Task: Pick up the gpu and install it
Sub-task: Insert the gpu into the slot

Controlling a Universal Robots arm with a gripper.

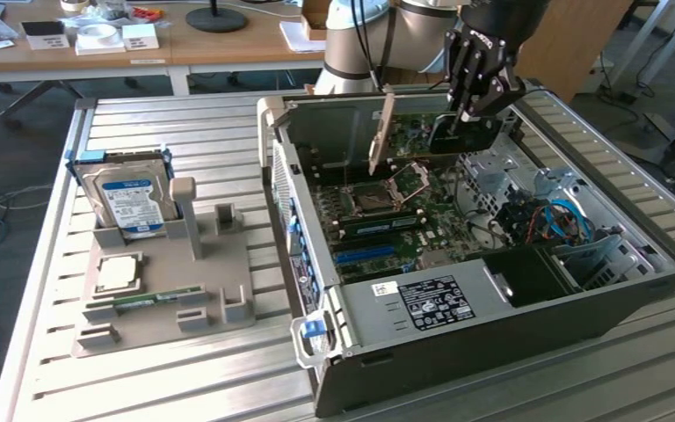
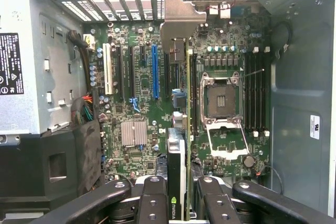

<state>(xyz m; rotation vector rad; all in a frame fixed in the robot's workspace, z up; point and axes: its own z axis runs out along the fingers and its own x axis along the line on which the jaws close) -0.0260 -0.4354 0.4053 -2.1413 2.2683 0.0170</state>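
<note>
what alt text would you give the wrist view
Black jaws grip the gpu edge-on over a green motherboard inside an open computer case, its silver bracket pointing toward the case's row of slot covers. An empty cpu socket sits on one side of the card and a blue expansion slot on the other.

The gpu [image 1: 457, 139], a green board with a silver end bracket, hangs edge-down over the motherboard [image 1: 396, 215] inside the open case [image 1: 455, 308].

Between jaws, gpu [image 2: 177, 174]: smooth black face, green board edge, bare silver metal bracket [image 2: 177, 19] seen. Matt black finish noted on gripper [image 2: 182, 200] fingers [image 2: 155, 199]. Beyond jaws, case [image 2: 299, 103]: dull grey sheet metal; motherboard [image 2: 136, 77]: green laminate.
</note>
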